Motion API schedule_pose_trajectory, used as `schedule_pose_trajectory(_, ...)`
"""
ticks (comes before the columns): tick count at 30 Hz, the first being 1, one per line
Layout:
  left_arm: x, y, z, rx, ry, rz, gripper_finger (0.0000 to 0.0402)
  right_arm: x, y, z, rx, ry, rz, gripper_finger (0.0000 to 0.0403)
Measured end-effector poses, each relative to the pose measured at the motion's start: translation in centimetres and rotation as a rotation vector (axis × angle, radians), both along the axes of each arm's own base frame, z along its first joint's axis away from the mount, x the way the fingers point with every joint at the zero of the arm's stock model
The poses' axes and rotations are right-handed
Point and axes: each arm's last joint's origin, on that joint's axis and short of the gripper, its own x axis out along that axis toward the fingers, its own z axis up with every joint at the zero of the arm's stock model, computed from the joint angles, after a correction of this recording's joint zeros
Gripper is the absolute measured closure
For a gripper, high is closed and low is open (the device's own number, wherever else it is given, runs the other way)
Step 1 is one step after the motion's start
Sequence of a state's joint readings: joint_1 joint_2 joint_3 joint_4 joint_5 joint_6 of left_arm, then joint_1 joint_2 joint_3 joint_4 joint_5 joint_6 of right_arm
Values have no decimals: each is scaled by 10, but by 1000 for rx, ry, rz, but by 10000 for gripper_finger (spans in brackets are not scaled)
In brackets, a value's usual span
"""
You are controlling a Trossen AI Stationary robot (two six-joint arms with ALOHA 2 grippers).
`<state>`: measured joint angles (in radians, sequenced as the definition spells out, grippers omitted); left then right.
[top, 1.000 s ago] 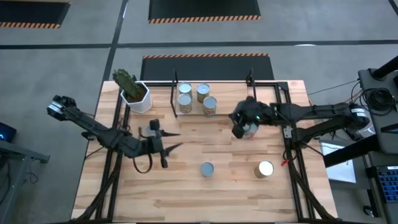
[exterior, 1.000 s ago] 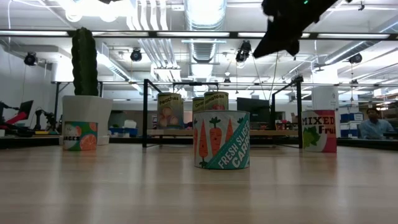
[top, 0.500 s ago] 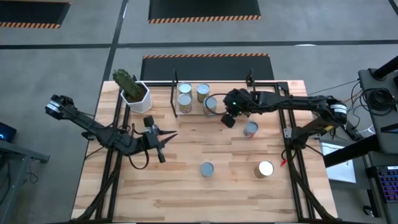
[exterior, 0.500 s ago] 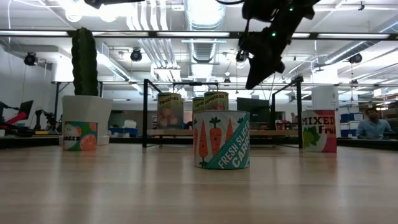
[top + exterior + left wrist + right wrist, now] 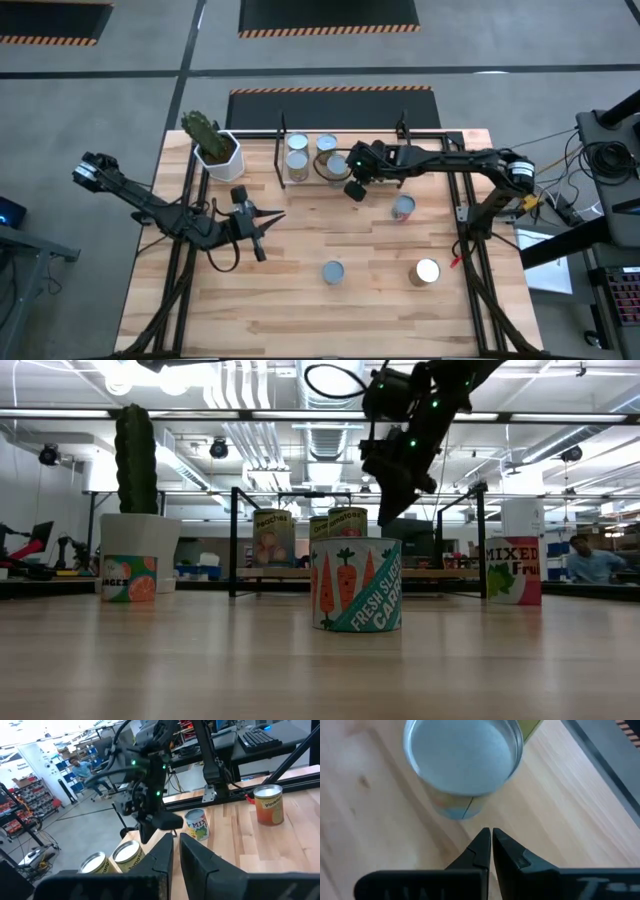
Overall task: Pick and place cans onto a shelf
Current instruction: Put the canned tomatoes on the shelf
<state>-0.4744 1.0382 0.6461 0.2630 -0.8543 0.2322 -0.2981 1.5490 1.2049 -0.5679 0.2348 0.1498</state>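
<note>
Nearest the table's front edge we see two cans standing free: the carrot can (image 5: 333, 272) at abt 6 o'clock from table centre, and a can with a bright top (image 5: 426, 271) at abt 4 o'clock. In the low view the carrot can (image 5: 356, 584) fills the middle foreground.

Further in, the left gripper (image 5: 268, 226) hangs over the table's left half, approx 9 o'clock from centre, fingers pressed together w/ nothing between them. Its wrist view shows those fingers (image 5: 162, 857) closed, pointing twd the right arm.

A mixed-fruit can (image 5: 402, 207) stands right of centre, at abt 2 o'clock.

Beyond it, the right gripper (image 5: 352, 190) sits just in front of the shelf (image 5: 310, 184), fingers together, empty. Its wrist view shows a can top (image 5: 464, 755) just ahead of the closed tips.

At 12 o'clock, three cans on the shelf: two (image 5: 297, 143) (image 5: 326, 147) at the back, one (image 5: 297, 162) in front; a fourth (image 5: 337, 165) is partly hidden by the right gripper.

Far left corner, abt 10 o'clock: a cactus pot (image 5: 219, 155).
</note>
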Motion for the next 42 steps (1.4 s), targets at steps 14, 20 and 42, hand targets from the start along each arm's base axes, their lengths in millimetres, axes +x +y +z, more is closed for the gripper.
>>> schedule_pose_trajectory(14, 0, 0, 3, 1, -6, 0, 388, 13, -5, 7, -53, -62, 44, 394)
schedule_pose_trajectory(20, 0, 0, 3, 2, -5, 0, 388, 12, -4, 6, -44, -52, 34, 394)
schedule_pose_trajectory(42, 0, 0, 2, 1, -4, -1, 388, 25, -6, 3, -53, -147, 64, 394)
